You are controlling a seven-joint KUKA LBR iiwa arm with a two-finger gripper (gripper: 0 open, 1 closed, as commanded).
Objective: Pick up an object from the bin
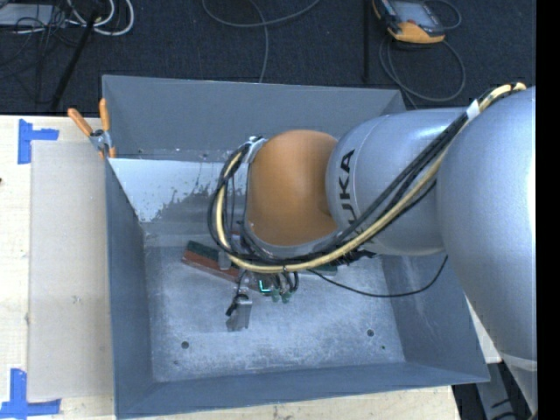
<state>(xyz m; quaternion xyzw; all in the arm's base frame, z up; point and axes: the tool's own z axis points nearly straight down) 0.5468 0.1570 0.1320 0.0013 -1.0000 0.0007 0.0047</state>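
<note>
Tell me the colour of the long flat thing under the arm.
The flat thing is reddish-brown; the camera view shows it.

Silver arm (420, 182), orange cover (289, 186), looped cables (220, 213)

Beyond the bin's (122, 234) far wall lies a dark carpeted floor (175, 51). A thin grey cable (267, 51) loops across its middle. At the far left sits a bundle of white cables (112, 11) (partly cut off at the top). Further right rests a small orange-and-black device (409, 20), a dark cord (462, 73) looping just beside it.
</note>
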